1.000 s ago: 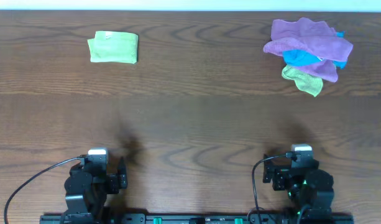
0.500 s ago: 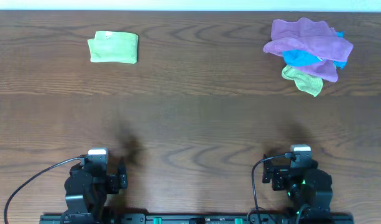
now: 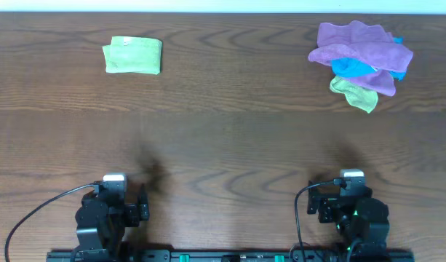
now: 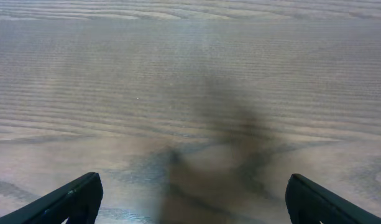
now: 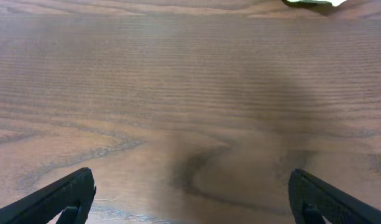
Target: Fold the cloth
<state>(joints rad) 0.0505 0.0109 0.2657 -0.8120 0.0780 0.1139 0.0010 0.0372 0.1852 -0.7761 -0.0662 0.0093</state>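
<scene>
The lime-green cloth (image 3: 132, 55) lies folded into a small rectangle at the far left of the table, a small white tag showing near its top edge. My left gripper (image 4: 191, 198) is open and empty over bare wood near the front left edge, far from the cloth. My right gripper (image 5: 191, 198) is open and empty over bare wood near the front right edge. Both arms (image 3: 106, 215) (image 3: 351, 211) sit drawn back at the front of the table. The cloth does not show in either wrist view.
A heap of purple and blue cloths (image 3: 362, 57) with a duller green scrap (image 3: 353, 93) lies at the far right; that scrap's edge peeks in at the top of the right wrist view (image 5: 311, 2). The wooden table (image 3: 230, 138) spans the view.
</scene>
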